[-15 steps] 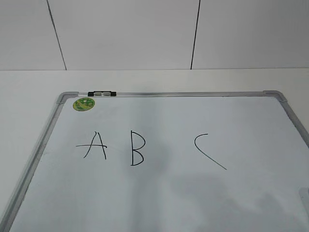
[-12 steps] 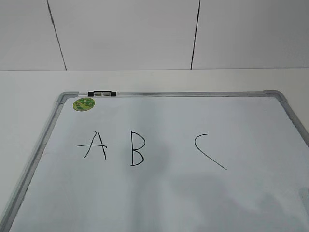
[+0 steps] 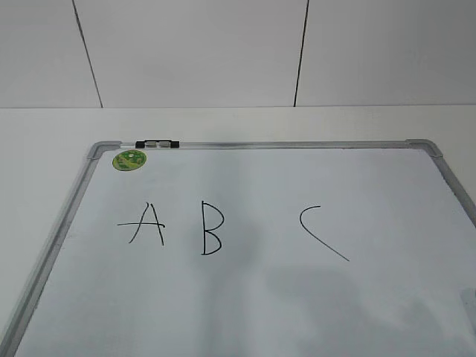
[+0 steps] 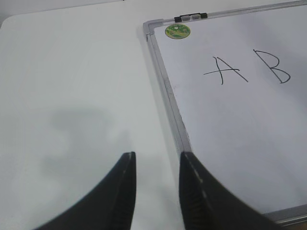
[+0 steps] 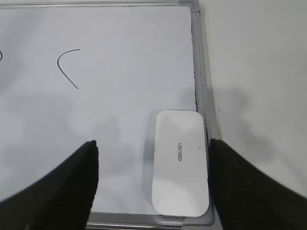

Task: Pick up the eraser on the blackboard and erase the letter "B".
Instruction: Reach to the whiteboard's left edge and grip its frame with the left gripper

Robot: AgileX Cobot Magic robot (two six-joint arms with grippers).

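While my right gripper (image 5: 151,184) hangs over the eraser (image 5: 180,163), its fingers (image 5: 72,187) stand wide apart, one on each side of it, not touching. That eraser lies flat in the near right corner of the blackboard (image 5: 200,72), tight against the frame. Beyond the eraser comes the C (image 5: 67,67), then farther left the letter "B" (image 3: 211,227), unerased. My left gripper (image 4: 156,189) waits off the board's left edge, fingers slightly parted, empty. I judge the pickup is in hand: next I must descend and close squarely.
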